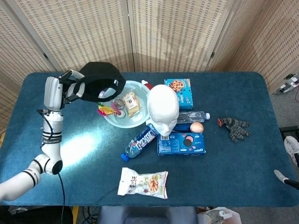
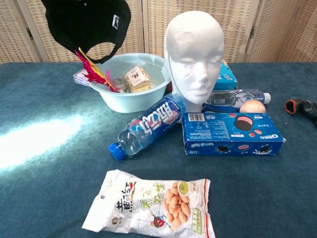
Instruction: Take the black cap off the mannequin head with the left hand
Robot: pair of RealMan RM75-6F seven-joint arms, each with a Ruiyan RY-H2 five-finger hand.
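Note:
The black cap (image 1: pixel 102 81) hangs in the air to the left of the bowl, held by my left hand (image 1: pixel 71 87) at its left edge. In the chest view the cap (image 2: pixel 86 25) hangs at the top left with its opening toward the camera; the hand itself is out of that frame. The white mannequin head (image 1: pixel 163 108) stands bare at the table's middle, and it shows close up in the chest view as the mannequin head (image 2: pixel 194 54). My right hand shows only a fingertip, at the right edge of the head view.
A pale blue bowl (image 1: pixel 113 122) of small items sits between cap and head. A bottle (image 1: pixel 140 140), blue cookie boxes (image 1: pixel 182 143), a snack bag (image 1: pixel 142 183), a peach (image 1: pixel 196 127) and a dark glove (image 1: pixel 235 128) lie around.

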